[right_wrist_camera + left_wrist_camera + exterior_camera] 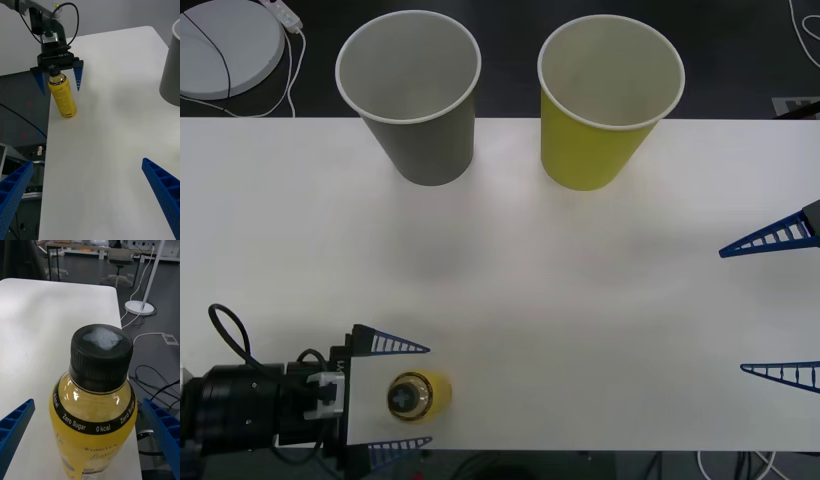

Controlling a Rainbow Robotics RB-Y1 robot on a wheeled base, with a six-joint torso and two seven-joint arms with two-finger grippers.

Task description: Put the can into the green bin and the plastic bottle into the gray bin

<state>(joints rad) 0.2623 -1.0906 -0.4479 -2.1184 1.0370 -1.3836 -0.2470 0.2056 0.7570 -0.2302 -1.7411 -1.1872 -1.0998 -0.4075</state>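
Small yellow plastic bottle [93, 405] with dark round cap and "Zero Sugar" band stands between the left gripper [396, 397]'s spread jaws, untouched. Right gripper [775, 305] released too (idle). Gray paper cup [412, 95] and yellow-green paper cup [605, 100]: both hold nothing.

The right end effector [780, 305] is cut off by the front view's edge. Small label print on the plastic bottle [63, 95] is unreadable. The gray bin [171, 67] is partly cropped.
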